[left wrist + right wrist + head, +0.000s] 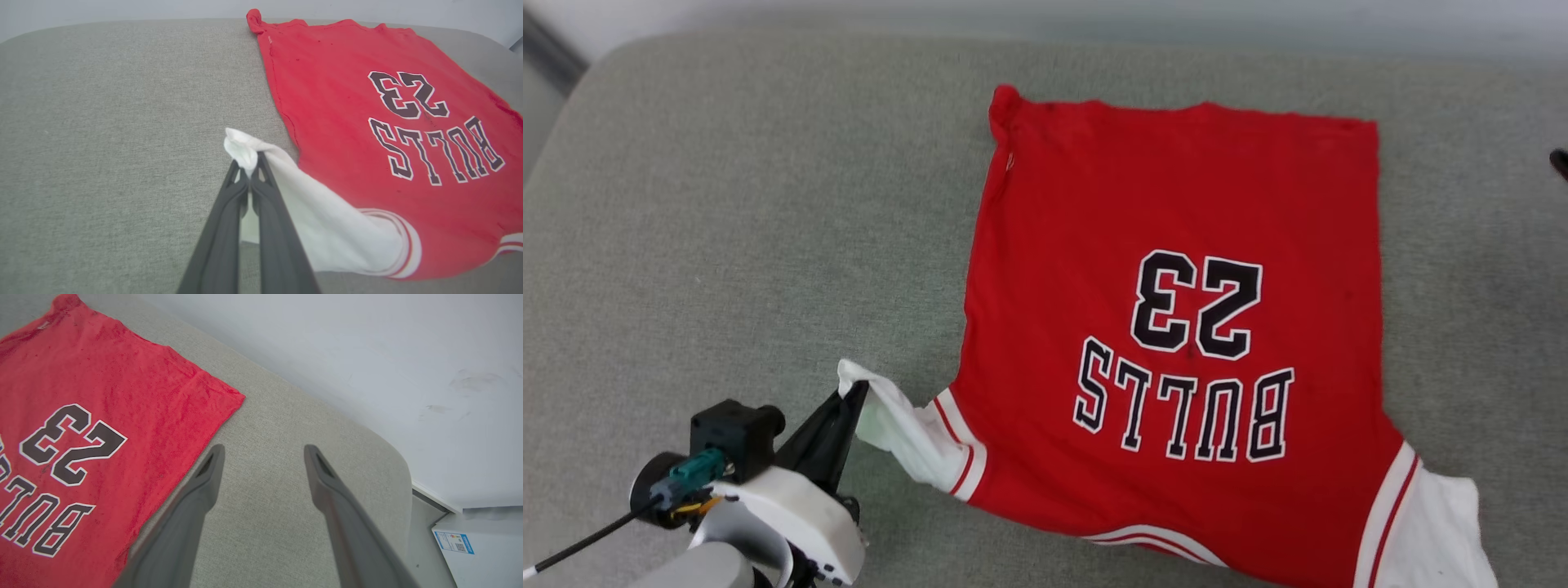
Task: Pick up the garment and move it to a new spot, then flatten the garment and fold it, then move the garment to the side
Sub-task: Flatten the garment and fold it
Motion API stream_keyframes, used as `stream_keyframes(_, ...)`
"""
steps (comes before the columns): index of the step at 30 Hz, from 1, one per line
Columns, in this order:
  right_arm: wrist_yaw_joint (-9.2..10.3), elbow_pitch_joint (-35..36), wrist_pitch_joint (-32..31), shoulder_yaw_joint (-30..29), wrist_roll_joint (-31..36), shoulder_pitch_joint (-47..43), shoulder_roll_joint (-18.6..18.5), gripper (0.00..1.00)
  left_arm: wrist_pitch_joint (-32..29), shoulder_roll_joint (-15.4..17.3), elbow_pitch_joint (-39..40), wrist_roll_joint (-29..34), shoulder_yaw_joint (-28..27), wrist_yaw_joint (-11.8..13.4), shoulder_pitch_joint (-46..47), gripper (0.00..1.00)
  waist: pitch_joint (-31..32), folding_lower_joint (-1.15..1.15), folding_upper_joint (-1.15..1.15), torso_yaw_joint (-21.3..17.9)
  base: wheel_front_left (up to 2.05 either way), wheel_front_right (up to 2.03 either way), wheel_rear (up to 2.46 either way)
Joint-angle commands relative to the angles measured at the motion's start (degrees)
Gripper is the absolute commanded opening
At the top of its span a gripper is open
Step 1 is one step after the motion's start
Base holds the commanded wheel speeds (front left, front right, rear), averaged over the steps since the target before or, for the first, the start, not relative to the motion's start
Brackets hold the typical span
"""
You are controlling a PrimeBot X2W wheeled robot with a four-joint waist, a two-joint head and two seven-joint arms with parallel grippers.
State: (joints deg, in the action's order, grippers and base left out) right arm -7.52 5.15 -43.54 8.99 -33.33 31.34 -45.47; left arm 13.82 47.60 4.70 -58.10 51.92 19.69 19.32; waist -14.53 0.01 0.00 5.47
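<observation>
At lower left, head view: white sleeve point(898, 426) of garment point(1168, 188) is pinched by left gripper point(858, 394) | right wrist view: right gripper point(263, 453) is held apart over grey cushion point(261, 531).

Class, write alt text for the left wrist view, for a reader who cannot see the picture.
The left gripper is shut on the tip of the white sleeve of a red jersey T-shirt. The shirt lies spread on a grey upholstered surface, its BULLS 23 lettering upside down in this view.
</observation>
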Motion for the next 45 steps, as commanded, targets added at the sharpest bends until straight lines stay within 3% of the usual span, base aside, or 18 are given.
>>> stream_keyframes(1, 0.06, -2.95, -6.34, 2.32, -0.47, 6.99, -0.42, 1.0, 0.28, -0.44, 0.88, 1.75, -0.04, 0.66, 2.17, 0.0, -7.05, -0.01, 0.0, 3.59, 0.0, 0.0, 0.0)
stream_keyframes(7, 0.06, -14.32, -25.67, 5.89, -0.05, 24.52, 2.2, 1.0, 0.48, -2.62, 3.16, 5.11, -0.2, 1.0, 6.21, 0.0, -14.45, -0.01, 0.0, 7.73, 0.0, 0.0, 0.0)
stream_keyframes(9, 0.05, -16.81, -28.72, 6.24, 0.88, 27.32, 3.06, 1.0, 0.58, -3.06, 3.7, 6.12, -0.08, 0.99, 7.21, 0.0, -16.25, -0.01, 0.0, 8.89, 0.0, 0.0, 0.0)
stream_keyframes(16, 0.05, -23.5, -30.41, 4.36, 4.68, 31.37, 6.87, 1.0, 0.64, -4.91, 6.22, 9.32, 0.48, 1.63, 10.22, 0.0, -21.23, -0.01, 0.0, 11.97, 0.0, 0.0, 0.0)
stream_keyframes(23, 0.04, -28.19, -27.96, 4.97, 5.25, 23.6, 10.78, 1.0, 0.85, -5.77, 6.27, 10.67, 0.43, 2.41, 10.99, 0.0, -22.62, -0.01, 0.0, 12.26, 0.0, 0.0, 0.0)
stream_keyframes(24, 0.04, -28.36, -27.67, 5.15, 5.04, 23.07, 10.93, 0.62, 0.87, -5.83, 6.2, 10.8, 0.39, 2.47, 11.09, 0.0, -22.65, -0.01, 0.0, 12.19, 0.0, 0.0, 0.0)
stream_keyframes(25, 0.04, -28.31, -27.14, 5.15, 4.94, 22.89, 10.93, 0.0, 0.87, -5.9, 6.07, 10.92, 0.39, 2.51, 11.18, 0.0, -22.62, -0.01, 0.0, 12.11, 0.0, 0.0, 0.0)
stream_keyframes(34, 0.05, -24.31, -19.98, 8.2, 2.9, 27.02, 7.67, 0.0, 1.0, -5.52, 4.05, 10.0, 0.12, 2.69, 8.66, 0.0, -16.14, -0.01, 0.0, 9.51, 0.0, 0.0, 0.0)
stream_keyframes(39, 0.05, -19.48, -15.45, 14.58, -1.75, 23.89, 2.62, 0.0, 1.02, -4.48, 3.55, 8.76, -0.11, 3.46, 5.8, 0.0, -9.34, -0.01, 0.0, 7.0, 0.0, 0.0, 0.0)
stream_keyframes(45, 0.05, -11.96, -11.71, 17.0, -9.63, 15.17, -5.19, 0.0, 0.6, -2.97, 3.89, 7.07, 0.2, 4.64, 2.03, 0.0, -2.32, -0.01, 0.0, 3.5, 0.0, 0.0, 0.0)
